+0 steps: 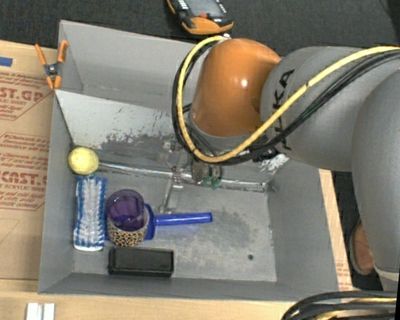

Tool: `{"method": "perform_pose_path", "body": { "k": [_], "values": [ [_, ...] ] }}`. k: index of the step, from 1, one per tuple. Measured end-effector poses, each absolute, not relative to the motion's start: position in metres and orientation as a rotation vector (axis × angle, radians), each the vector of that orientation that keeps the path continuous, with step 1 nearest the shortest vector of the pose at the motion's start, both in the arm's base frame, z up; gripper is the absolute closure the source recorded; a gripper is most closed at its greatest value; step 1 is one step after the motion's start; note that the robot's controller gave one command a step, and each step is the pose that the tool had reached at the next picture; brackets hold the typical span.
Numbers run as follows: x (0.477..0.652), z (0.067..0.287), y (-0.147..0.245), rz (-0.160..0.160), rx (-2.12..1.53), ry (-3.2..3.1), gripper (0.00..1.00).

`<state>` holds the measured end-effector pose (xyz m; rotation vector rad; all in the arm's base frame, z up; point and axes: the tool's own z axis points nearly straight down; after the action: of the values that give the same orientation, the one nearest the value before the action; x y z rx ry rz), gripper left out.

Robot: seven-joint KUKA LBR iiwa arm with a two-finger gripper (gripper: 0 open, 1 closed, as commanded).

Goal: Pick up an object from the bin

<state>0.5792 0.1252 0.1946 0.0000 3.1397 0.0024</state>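
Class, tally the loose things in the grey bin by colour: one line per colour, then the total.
Yellow: 1, the ball
Pale bluish-white: 1, the brush
Purple: 1, the cup
Blue: 1, the handle
Black: 1, the block
Total: 5

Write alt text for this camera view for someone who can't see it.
A grey robot arm with an orange wrist cover reaches from the right over a grey metal bin. Along its left side lie a yellow ball, a white brush, a purple cup beside a blue handle, and a black block.
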Motion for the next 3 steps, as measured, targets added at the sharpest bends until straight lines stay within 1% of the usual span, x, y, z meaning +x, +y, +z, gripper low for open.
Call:
{"method": "perform_pose_path", "body": {
  "k": [1, 2, 3],
  "values": [
    [0.5590, 0.1294, 0.1544, -0.002, -0.167, 3.132, 1.00],
    [0.5590, 0.1294, 0.1543, -0.001, -0.167, 3.132, 1.00],
    [0.5599, 0.1247, 0.1544, -0.004, -0.221, 3.126, 1.00]
  ]
}}
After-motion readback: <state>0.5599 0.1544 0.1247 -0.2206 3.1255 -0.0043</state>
